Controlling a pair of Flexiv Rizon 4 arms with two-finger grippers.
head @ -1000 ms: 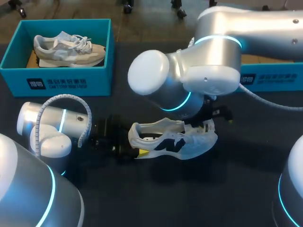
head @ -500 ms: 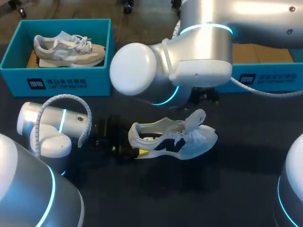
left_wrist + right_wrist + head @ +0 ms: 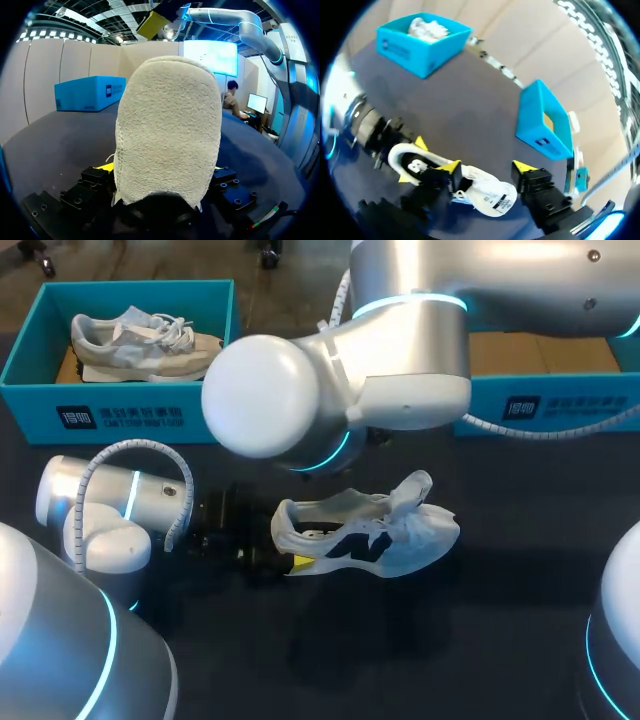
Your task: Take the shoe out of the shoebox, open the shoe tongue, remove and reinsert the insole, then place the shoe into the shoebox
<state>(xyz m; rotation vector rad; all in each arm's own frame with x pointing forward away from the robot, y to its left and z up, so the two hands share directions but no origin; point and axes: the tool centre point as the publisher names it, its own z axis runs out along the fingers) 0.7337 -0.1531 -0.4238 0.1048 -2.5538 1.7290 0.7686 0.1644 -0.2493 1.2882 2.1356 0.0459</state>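
Left gripper point(image 3: 412, 160) pinches the shoe point(image 3: 365, 540) at the heel, long axis running straight out from it. Right gripper point(image 3: 487, 167) hangs spread above the tongue point(image 3: 412, 490) end, so it's nearer.

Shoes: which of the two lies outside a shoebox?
The white shoe with dark side marks, lying on the black table; the grey-beige shoe sits inside the teal shoebox.

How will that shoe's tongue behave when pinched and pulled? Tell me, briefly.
The tongue stands curled up off the shoe, so it is probably soft and floppy, bending rather than resisting. It looks thin and light. With the left jaws on the heel, the shoe likely won't slide.
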